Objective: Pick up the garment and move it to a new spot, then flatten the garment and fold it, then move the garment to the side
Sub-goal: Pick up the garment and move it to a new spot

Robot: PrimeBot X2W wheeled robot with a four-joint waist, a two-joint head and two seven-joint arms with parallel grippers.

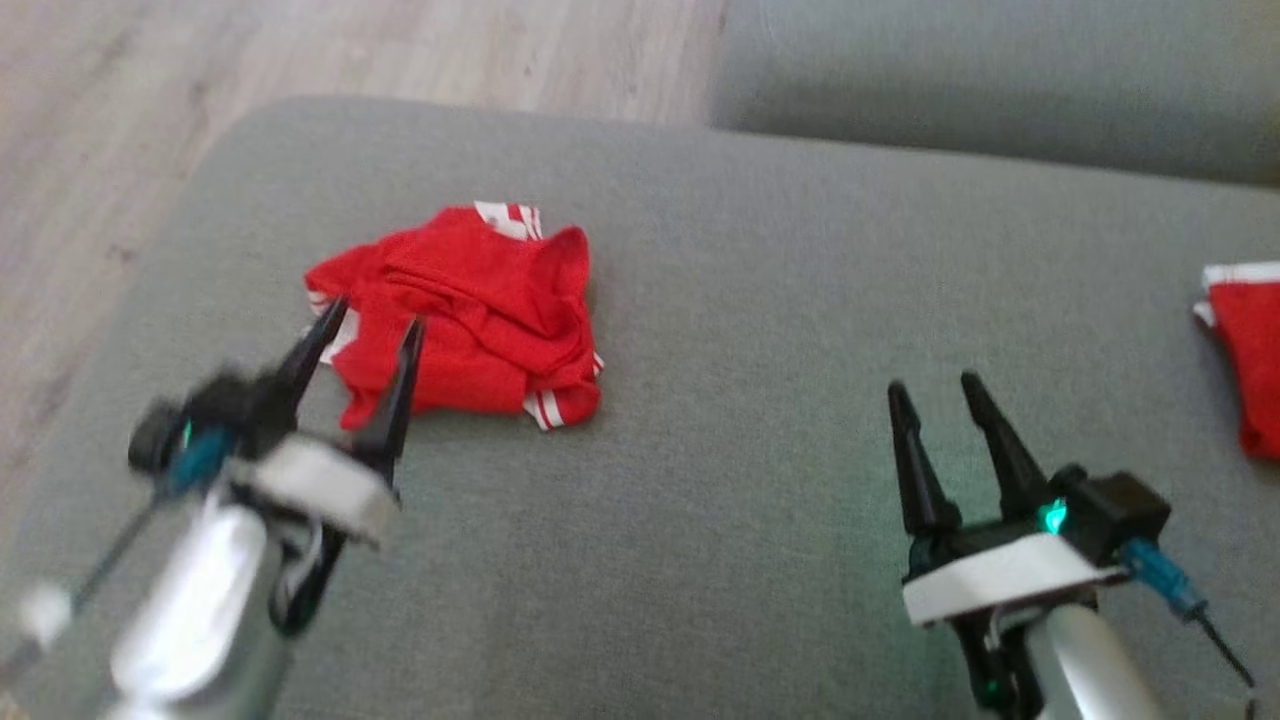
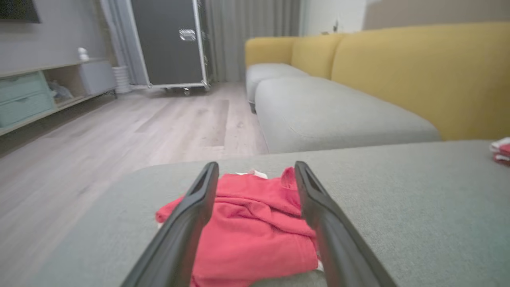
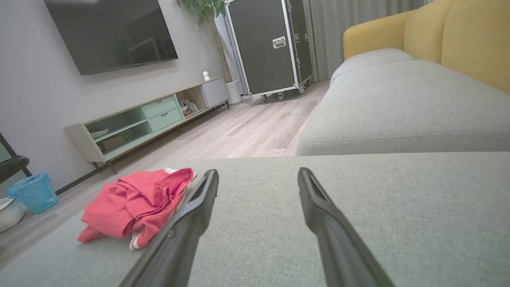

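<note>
Garment (image 1: 470, 310): red with white trim, crumpled in a heap on the grey sofa seat (image 1: 700, 500), toward its far left corner, short of the rounded edge with wooden floor (image 1: 150, 100) beyond. Left tool (image 1: 372, 325): jaws wide, empty, tips over the heap's near left side; whether they touch cloth cannot be told, as the arm is blurred in the head view. Right tool (image 1: 932, 388): jaws wide, empty, above bare seat near the middle, well apart from the heap. Risks, judged: closing on the top fold alone would lift one layer and let the rest trail, perhaps over the left edge onto the floor; going too deep would pinch upholstery with the cloth. A second red piece (image 1: 1250, 350) lies at the right edge; a new spot too near it could tangle the two.
</note>
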